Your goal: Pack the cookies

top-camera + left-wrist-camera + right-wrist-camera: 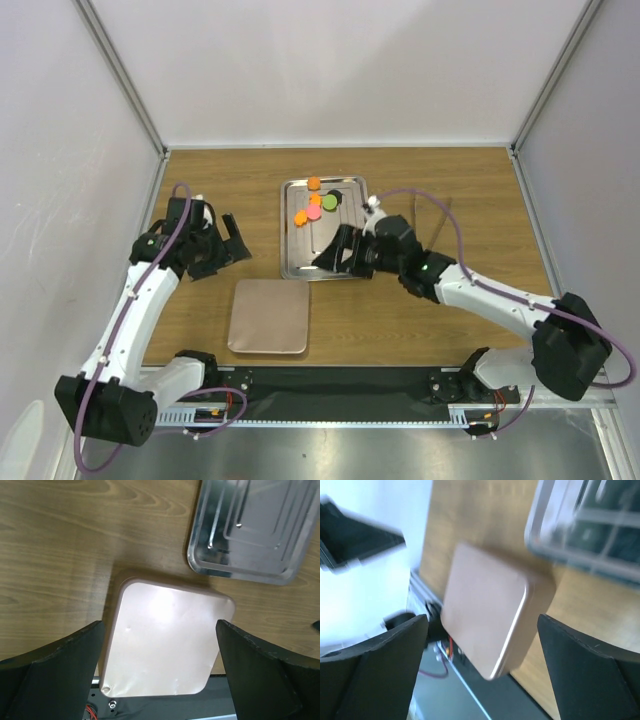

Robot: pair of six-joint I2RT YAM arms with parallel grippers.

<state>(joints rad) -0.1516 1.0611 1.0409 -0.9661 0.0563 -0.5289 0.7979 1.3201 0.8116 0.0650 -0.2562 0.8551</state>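
Observation:
Several cookies (pixel 315 205), small round discs in orange, pink, green and black, lie together at the far end of the steel tray (pixel 303 252). My right gripper (pixel 335 252) hovers open over the tray's near end, nothing between its fingers. My left gripper (pixel 225 240) stands open and empty left of the tray. A flat rose-gold tin (pixel 269 316) with rounded corners lies shut near the front edge. In the left wrist view the tin (pixel 165 640) shows between the left gripper's (pixel 160 625) fingers, far below. The blurred right wrist view shows the tin (pixel 485 610) beyond the open right gripper (pixel 482 620).
White walls close the wooden table on three sides. A black strip with the arm bases runs along the near edge. The tray's near corner (pixel 250 535) shows empty in the left wrist view, and the tray's rim (pixel 580 555) in the right wrist view.

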